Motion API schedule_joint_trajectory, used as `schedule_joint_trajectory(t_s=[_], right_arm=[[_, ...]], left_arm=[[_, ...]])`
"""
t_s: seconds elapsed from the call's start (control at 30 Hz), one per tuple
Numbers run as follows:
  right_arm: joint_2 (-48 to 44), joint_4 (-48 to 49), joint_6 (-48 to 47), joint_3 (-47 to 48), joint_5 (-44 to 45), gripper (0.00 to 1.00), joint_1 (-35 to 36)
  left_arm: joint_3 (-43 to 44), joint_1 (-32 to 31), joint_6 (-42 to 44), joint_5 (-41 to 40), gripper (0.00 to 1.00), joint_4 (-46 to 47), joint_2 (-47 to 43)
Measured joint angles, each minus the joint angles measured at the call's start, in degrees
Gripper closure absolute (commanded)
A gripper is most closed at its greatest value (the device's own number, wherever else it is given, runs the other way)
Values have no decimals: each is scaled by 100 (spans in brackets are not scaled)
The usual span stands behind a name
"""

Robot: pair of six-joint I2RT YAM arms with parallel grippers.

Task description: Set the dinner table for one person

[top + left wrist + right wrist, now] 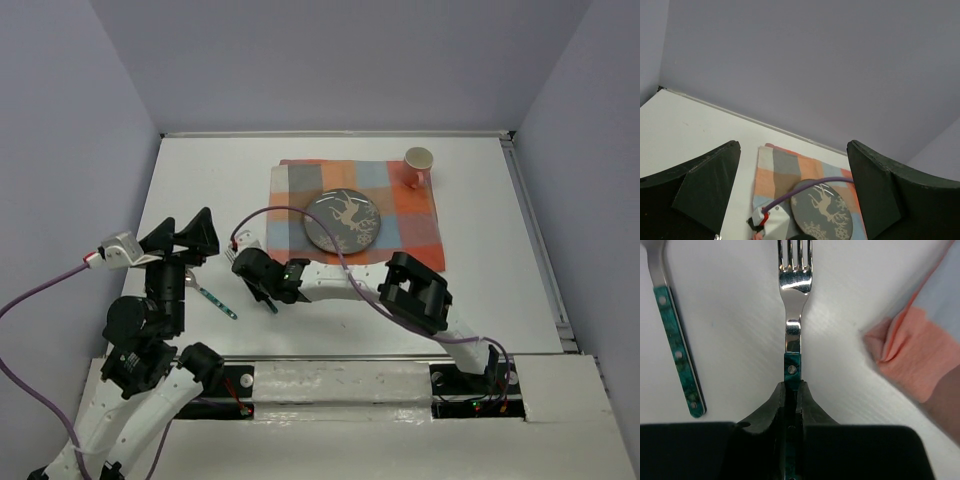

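The white dinner table carries an orange-and-blue checkered cloth with a grey deer plate on it and a pink cup at its far right corner. My right gripper is low over the table left of the cloth, shut on the teal handle of a fork, tines pointing away. A second teal-handled utensil lies on the table to its left, and also shows in the right wrist view. My left gripper is open and empty, raised above that utensil.
The left wrist view shows the cloth, the plate and the right arm's purple cable between the open fingers. A cloth corner is just right of the fork. Grey walls close the table's back and sides.
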Motion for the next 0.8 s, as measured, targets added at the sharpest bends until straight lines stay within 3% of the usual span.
schedule_joint_trajectory(t_s=[0.17,0.5,0.8], right_arm=[[-7,79,116,402,369,100,-337],[-9,247,866,463,883,100,-1759],[87,271,1209,468,931,100,-1845]], left_arm=[[-2,-275,2,0,1,13,-90],[-2,-678,4,4,1,42,-214],[-2,-767,42,7,1,63,-214]])
